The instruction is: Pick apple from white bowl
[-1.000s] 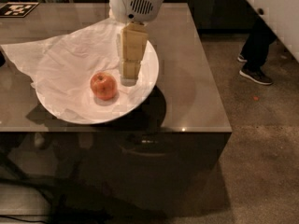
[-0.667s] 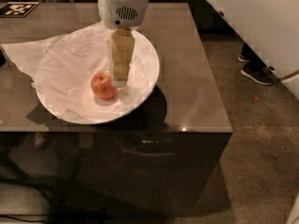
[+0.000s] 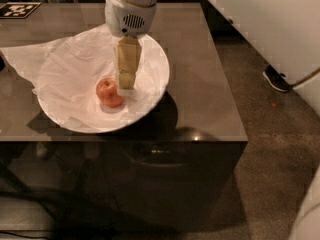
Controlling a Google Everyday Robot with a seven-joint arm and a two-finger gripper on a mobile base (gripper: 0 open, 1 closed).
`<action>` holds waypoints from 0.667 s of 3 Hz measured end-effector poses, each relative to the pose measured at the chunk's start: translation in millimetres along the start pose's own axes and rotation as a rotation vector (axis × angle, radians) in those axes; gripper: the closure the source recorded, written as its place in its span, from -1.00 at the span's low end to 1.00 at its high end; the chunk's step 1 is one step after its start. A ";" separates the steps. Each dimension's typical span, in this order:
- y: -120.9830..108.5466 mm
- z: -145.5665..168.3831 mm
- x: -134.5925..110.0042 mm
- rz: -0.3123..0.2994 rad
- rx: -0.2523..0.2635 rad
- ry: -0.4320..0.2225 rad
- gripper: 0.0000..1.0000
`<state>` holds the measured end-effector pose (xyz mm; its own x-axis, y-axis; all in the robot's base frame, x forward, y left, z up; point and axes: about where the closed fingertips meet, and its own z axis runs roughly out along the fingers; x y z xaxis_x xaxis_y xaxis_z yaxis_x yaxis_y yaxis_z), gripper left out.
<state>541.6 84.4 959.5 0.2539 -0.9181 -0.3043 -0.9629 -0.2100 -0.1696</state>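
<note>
The small red-orange apple (image 3: 109,92) lies in the white bowl (image 3: 159,86), slightly right of the bowl's middle, on crumpled white paper. The bowl stands on a dark table. My gripper (image 3: 125,88) hangs from the white wrist above and points down over the bowl. Its tan tips appear at the apple's right side in the picture; I cannot tell whether they are touching it or not.
The white paper sheet (image 3: 25,59) spills out of the bowl to the left over the table (image 3: 200,84). A black-and-white marker tag (image 3: 19,9) lies at the far left corner. A person's shoe (image 3: 276,79) is on the floor to the right.
My gripper has moved left and lower above the bowl, toward the apple. The apple has not moved.
</note>
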 end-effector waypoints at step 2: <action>-26.1 65.3 0.3 -0.004 -0.038 -0.042 -1.00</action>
<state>572.8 111.6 902.6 0.2605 -0.9027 -0.3425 -0.9644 -0.2270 -0.1354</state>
